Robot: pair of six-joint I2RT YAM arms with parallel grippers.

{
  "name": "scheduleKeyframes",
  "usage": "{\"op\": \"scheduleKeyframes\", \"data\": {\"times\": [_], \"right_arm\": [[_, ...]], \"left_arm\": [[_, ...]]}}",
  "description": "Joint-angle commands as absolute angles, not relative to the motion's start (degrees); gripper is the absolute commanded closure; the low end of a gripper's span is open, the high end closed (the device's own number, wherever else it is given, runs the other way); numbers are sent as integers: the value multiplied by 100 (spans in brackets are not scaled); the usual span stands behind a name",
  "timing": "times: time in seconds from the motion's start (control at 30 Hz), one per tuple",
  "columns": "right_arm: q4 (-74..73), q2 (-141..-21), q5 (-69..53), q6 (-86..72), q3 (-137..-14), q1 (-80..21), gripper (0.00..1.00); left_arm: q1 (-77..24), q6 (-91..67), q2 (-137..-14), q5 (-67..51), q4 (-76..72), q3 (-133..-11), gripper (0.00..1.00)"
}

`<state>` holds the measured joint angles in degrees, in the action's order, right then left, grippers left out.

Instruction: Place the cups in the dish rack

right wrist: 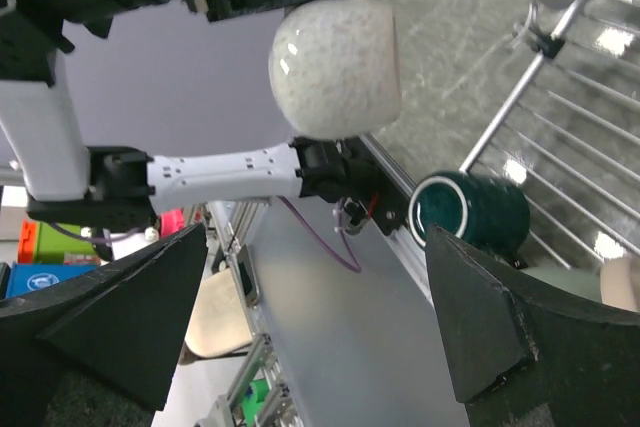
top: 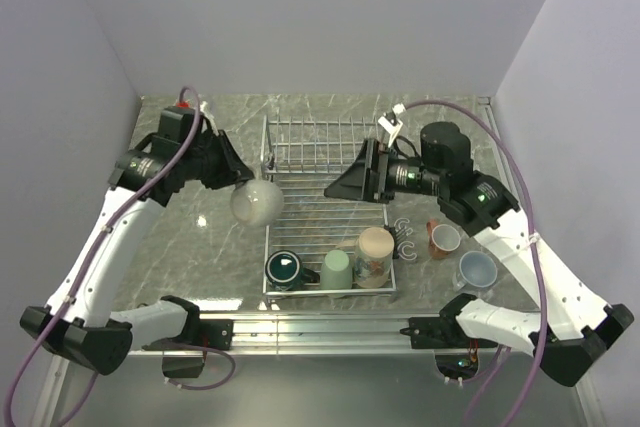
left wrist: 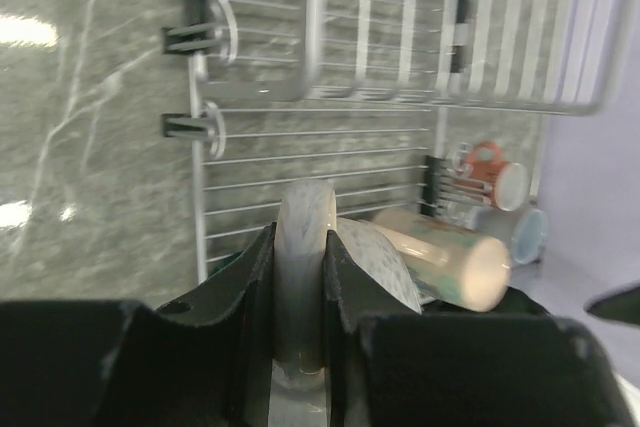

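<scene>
Cups, small handled ceramic mugs, six in all.

- **Loaded, three:** dark teal cup, light green cup and tan cup, in a row along the near edge of the silver wire dish rack.
- **Not loaded, two:** pale blue cup and, just beyond it, salmon-red cup. Both stand on the grey marbled surface to the right of the rack.
- **In transit, one:** speckled cream-white cup, held by its handle in the clamped left gripper over the rack's left side.
- **Right gripper****:** fingers apart, empty, over the rack's farther half.

Progress, as judged: half done. The fourth cup awaits placement, and two are yet to be picked up.
</scene>
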<state>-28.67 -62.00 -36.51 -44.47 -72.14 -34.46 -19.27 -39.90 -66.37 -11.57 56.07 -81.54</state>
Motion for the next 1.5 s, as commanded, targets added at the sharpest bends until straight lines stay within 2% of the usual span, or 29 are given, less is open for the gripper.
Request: {"op": "scheduleKeyframes", "data": {"times": [0.0,0.27,0.8,1.47], "right_arm": [[-2839,-5951,-3560,-4455,-6874,-3428,4],[-3260,-5722,-3402,-4210,-6662,-3419,4],[-3428,-5458,-3349,-4113,-6319,-3401,5],[-3182,-5282,-3331,-4280,-5898,-3410,5]], "left_arm": [[-2127,-4315,-6741,-598,5441,-7964,100],[-2496,-5167,-7329,-703,4835,-7252,100],[-3296,-5599,-8455,-607,4412,-6943,100],[-3805,-6100,-9220,-176,5739,-6935,100]]}}
